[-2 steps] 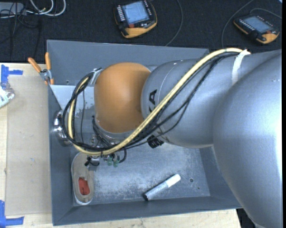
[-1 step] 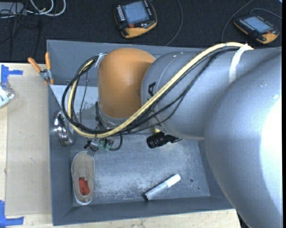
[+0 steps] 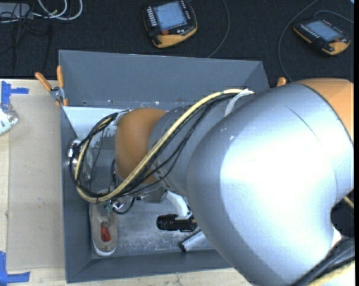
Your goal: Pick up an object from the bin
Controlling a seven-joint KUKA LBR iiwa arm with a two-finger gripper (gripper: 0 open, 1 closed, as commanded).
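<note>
The claw (image 3: 114, 204), apart or together I cannot tell, hangs up-left of a black cylinder (image 3: 175, 222) in the bin (image 3: 72, 261).

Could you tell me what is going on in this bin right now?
The robot arm leans into the grey bin from the right, its orange-covered wrist low over the left side. Next to it lies a clear tube-like item with a red part; a black cylinder and a grey piece lie further right. Whether anything is gripped cannot be seen.
</note>
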